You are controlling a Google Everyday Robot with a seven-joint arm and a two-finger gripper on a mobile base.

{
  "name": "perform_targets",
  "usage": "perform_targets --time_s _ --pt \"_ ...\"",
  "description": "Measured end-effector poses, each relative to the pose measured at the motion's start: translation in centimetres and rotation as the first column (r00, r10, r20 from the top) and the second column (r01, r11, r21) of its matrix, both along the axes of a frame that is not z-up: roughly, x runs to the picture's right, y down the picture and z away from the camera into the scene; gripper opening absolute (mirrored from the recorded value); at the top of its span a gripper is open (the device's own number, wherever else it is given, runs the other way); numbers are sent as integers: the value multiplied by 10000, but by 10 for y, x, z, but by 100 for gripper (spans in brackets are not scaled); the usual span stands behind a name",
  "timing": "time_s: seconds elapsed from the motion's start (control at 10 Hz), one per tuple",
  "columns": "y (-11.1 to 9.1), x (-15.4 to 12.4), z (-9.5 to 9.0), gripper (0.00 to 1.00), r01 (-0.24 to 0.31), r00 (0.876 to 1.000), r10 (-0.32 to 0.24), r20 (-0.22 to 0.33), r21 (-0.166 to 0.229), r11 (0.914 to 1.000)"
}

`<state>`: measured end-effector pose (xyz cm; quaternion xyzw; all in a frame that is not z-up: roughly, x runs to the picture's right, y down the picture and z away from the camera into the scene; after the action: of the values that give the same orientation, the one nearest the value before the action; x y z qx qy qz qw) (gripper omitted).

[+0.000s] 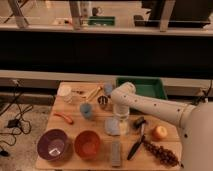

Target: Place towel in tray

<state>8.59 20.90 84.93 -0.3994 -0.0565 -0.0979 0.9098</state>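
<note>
The towel [112, 126] is a small pale blue-grey cloth lying flat on the wooden table [75, 127], a little right of its middle. The green tray [143, 88] stands at the table's back right edge. My white arm reaches in from the right, bends above the table and points down. The gripper [121, 119] hangs at the towel's right edge, just above or touching it. I cannot tell whether it holds the cloth.
A purple bowl [52, 145] and an orange bowl [87, 144] stand at the front left. A blue cup [87, 110], a metal can [104, 102] and a white cup [65, 93] stand behind. An orange fruit [160, 132], grapes [161, 153], a black brush [136, 143] and a grey block [116, 153] lie at the front right.
</note>
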Motion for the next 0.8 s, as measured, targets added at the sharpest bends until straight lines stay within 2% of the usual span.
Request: perform_targets --time_s 0.4,0.5,0.7,0.8 --pt "4 0 0 80 120 9999 -120 -8 -22 9999" --pt "4 -1 0 77 152 9999 -152 -8 -14 9999" --pt "4 -1 1 58 196 9998 -196 -6 6 9998" --pt "5 -2 2 54 216 9998 -216 4 11 9998"
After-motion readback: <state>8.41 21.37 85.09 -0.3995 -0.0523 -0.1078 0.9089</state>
